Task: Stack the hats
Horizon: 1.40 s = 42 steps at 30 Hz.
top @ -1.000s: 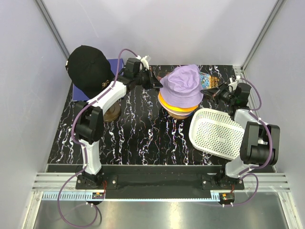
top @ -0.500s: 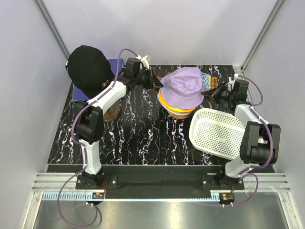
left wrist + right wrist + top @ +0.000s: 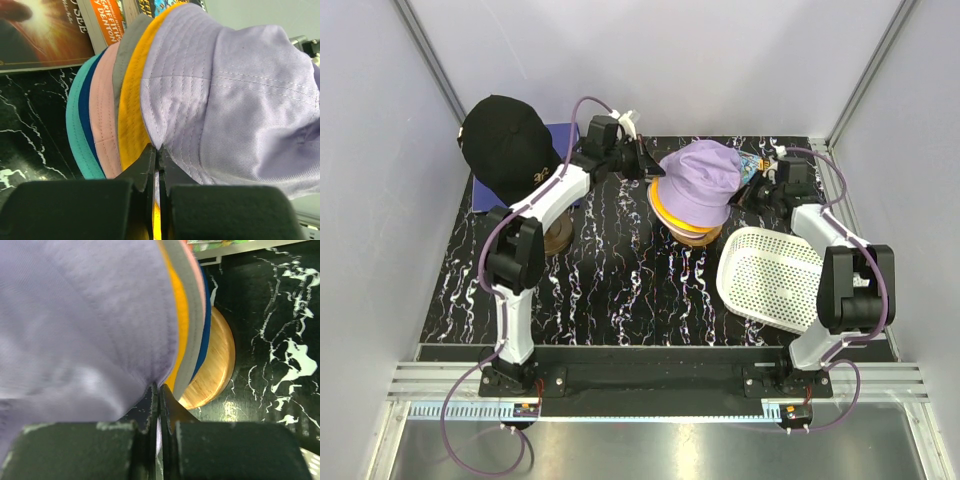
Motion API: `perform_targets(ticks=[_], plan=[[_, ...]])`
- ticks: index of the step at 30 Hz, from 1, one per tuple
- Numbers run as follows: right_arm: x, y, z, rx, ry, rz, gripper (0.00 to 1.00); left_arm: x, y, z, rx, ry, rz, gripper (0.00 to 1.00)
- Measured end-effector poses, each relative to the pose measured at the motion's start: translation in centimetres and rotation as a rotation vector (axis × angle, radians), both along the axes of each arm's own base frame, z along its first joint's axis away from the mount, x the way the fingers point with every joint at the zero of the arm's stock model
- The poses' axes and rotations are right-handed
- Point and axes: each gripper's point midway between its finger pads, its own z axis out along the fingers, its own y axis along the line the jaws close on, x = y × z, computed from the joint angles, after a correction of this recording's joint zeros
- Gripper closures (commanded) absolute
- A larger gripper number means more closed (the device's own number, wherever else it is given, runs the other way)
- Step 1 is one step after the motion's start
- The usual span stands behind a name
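A lavender bucket hat [image 3: 698,178] tops a stack of hats at the back middle of the table. Under it show orange [image 3: 678,222], grey, pink, blue and teal brims [image 3: 75,130]. My left gripper [image 3: 650,172] is shut on the lavender hat's brim on its left side [image 3: 159,150]. My right gripper [image 3: 748,192] is shut on the same brim on its right side [image 3: 159,388]. The stack stands on a round wooden base [image 3: 215,365]. A black baseball cap [image 3: 505,140] sits apart at the back left.
A white perforated basket [image 3: 775,275] lies tilted at the right, close under my right arm. Books [image 3: 760,165] lie behind the stack and also show in the left wrist view [image 3: 45,30]. A second wooden base [image 3: 555,238] stands below the black cap.
My right gripper moved left, in toward the lavender hat, and my left arm shifted slightly back. The hat now looks narrower between the two grippers.
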Motion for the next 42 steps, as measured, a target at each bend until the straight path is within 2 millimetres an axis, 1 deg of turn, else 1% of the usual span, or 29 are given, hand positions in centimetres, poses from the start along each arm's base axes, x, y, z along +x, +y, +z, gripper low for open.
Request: perform_targets(ticks=[3, 6, 7, 8, 9, 10, 11, 12, 13, 14, 15, 16, 17, 18, 20, 21, 22, 23, 25, 26, 28, 29, 31, 33, 35, 37, 38, 40, 42], plan=[[-0.2, 1.2, -0.1, -0.063, -0.009, 0.034, 1.00, 0.6, 0.1, 0.1, 0.030, -0.025, 0.000, 1.00], [-0.9, 2.4, -0.1, -0.121, -0.023, 0.080, 1.00, 1.7, 0.3, 0.1, 0.064, -0.063, 0.009, 1.00], [-1.1, 2.6, -0.1, -0.132, -0.025, 0.090, 1.00, 2.1, 0.4, 0.2, 0.073, -0.072, 0.011, 0.96], [-1.5, 2.8, 0.0, -0.146, -0.027, 0.102, 0.98, 2.6, 0.4, 0.3, 0.081, -0.085, 0.011, 0.93], [-1.8, 2.9, 0.0, -0.159, -0.027, 0.117, 0.92, 3.0, 0.4, 0.4, 0.087, -0.099, 0.010, 0.87], [-2.0, 2.9, 0.1, -0.167, -0.029, 0.125, 0.81, 3.2, 0.3, 0.4, 0.091, -0.108, 0.010, 0.79], [-2.4, 2.9, 0.2, -0.177, -0.028, 0.133, 0.69, 3.7, 0.3, 0.4, 0.098, -0.116, 0.013, 0.65], [-2.7, 2.7, 0.3, -0.189, -0.025, 0.135, 0.48, 4.0, 0.3, 0.4, 0.106, -0.129, 0.017, 0.60], [-3.1, 2.5, 0.4, -0.210, -0.021, 0.137, 0.43, 4.5, 0.5, 0.3, 0.115, -0.134, 0.032, 0.55], [-3.9, 2.0, 0.3, -0.234, -0.002, 0.136, 0.39, 4.7, 0.7, 0.2, 0.125, -0.138, 0.036, 0.44], [-4.8, 1.5, 0.1, -0.261, 0.018, 0.133, 0.34, 4.9, 1.0, -0.1, 0.135, -0.135, 0.047, 0.41], [-5.6, 1.1, 0.2, -0.281, 0.038, 0.131, 0.33, 5.0, 1.2, -0.3, 0.144, -0.132, 0.051, 0.38], [-6.4, 0.6, 0.3, -0.302, 0.055, 0.124, 0.32, 5.0, 1.5, -0.5, 0.154, -0.127, 0.061, 0.32], [-7.0, 0.1, 0.6, -0.316, 0.063, 0.115, 0.32, 5.1, 1.6, -0.5, 0.159, -0.126, 0.063, 0.29], [-8.5, -1.3, 1.7, -0.334, 0.080, 0.080, 0.31, 5.4, 2.1, -0.1, 0.166, -0.130, 0.079, 0.25], [-8.9, -2.1, 2.3, -0.337, 0.078, 0.055, 0.31, 5.6, 2.1, 0.3, 0.166, -0.139, 0.084, 0.24], [-9.1, -3.4, 3.0, -0.332, 0.075, 0.016, 0.31, 5.9, 2.2, 0.8, 0.164, -0.152, 0.094, 0.23], [-9.2, -5.5, 3.9, -0.326, 0.065, -0.048, 0.31, 6.0, 2.3, 1.5, 0.161, -0.166, 0.102, 0.23], [-9.1, -8.0, 4.9, -0.321, 0.056, -0.127, 0.31, 6.0, 2.4, 2.7, 0.156, -0.185, 0.112, 0.23], [-8.9, -9.5, 5.4, -0.321, 0.052, -0.172, 0.31, 5.9, 2.6, 3.5, 0.152, -0.197, 0.118, 0.23], [-8.0, -10.5, 6.3, -0.320, 0.041, -0.199, 0.31, 5.5, 2.9, 5.5, 0.142, -0.227, 0.131, 0.23], [-7.4, -10.6, 6.6, -0.319, 0.034, -0.199, 0.31, 5.2, 3.0, 6.6, 0.136, -0.245, 0.137, 0.23], [-5.4, -10.4, 7.4, -0.304, 0.013, -0.190, 0.31, 4.1, 3.5, 8.5, 0.129, -0.276, 0.153, 0.23], [-2.5, -10.4, 8.1, -0.281, -0.024, -0.191, 0.32, 2.0, 4.5, 10.1, 0.131, -0.290, 0.170, 0.24], [-0.3, -10.4, 8.2, -0.260, -0.049, -0.194, 0.32, 0.1, 5.1, 11.0, 0.128, -0.297, 0.175, 0.25], [1.7, -10.2, 7.9, -0.230, -0.065, -0.193, 0.33, -2.1, 5.3, 11.0, 0.126, -0.288, 0.171, 0.26], [2.9, -10.0, 7.6, -0.205, -0.073, -0.188, 0.33, -3.2, 5.3, 10.6, 0.126, -0.273, 0.163, 0.27], [4.8, -9.4, 6.8, -0.166, -0.077, -0.176, 0.33, -5.1, 4.8, 9.6, 0.115, -0.241, 0.146, 0.27], [6.3, -8.6, 5.5, -0.134, -0.067, -0.156, 0.33, -6.9, 4.2, 7.8, 0.100, -0.189, 0.127, 0.27]])
